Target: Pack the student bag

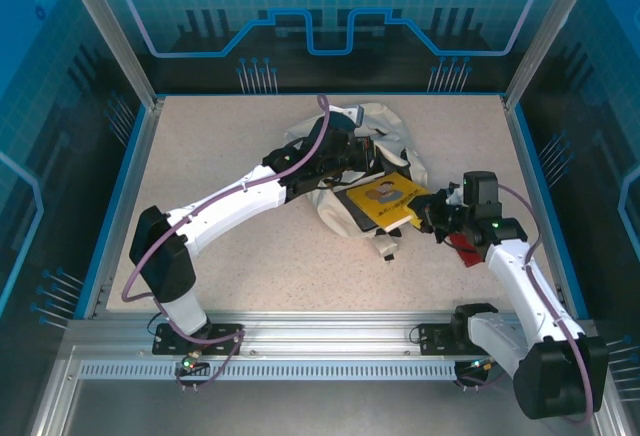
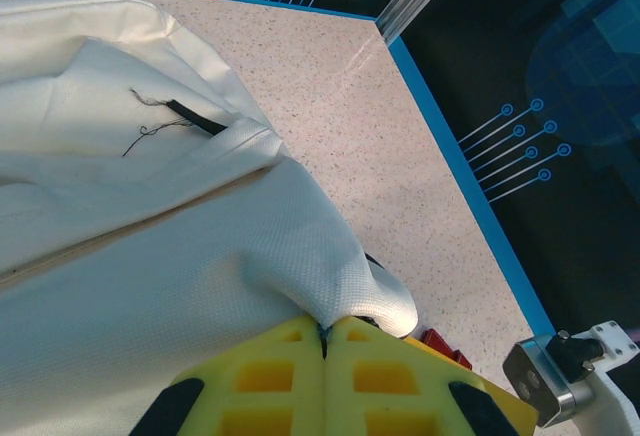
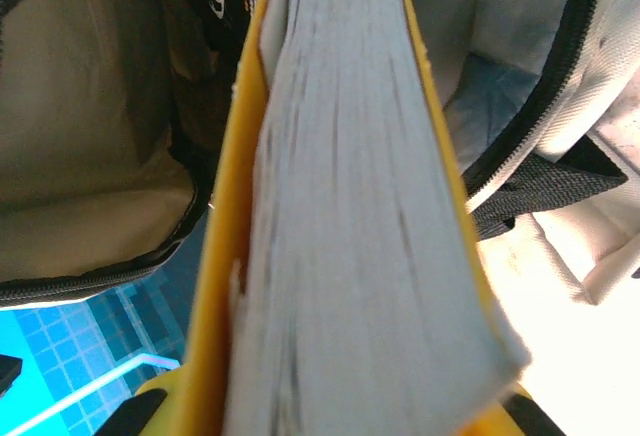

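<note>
At the student bag (image 1: pixel 385 121), left tool (image 2: pixel 323 338) pinches fabric; right tool (image 1: pixel 428 213) clamps a partly hidden yellow book (image 1: pixel 385 196).

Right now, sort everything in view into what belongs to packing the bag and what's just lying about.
Part of the job: student bag; yellow book; left gripper, pinching the bag's fabric; right gripper, holding the book.
Lying about: small red object beside the right gripper.
</note>
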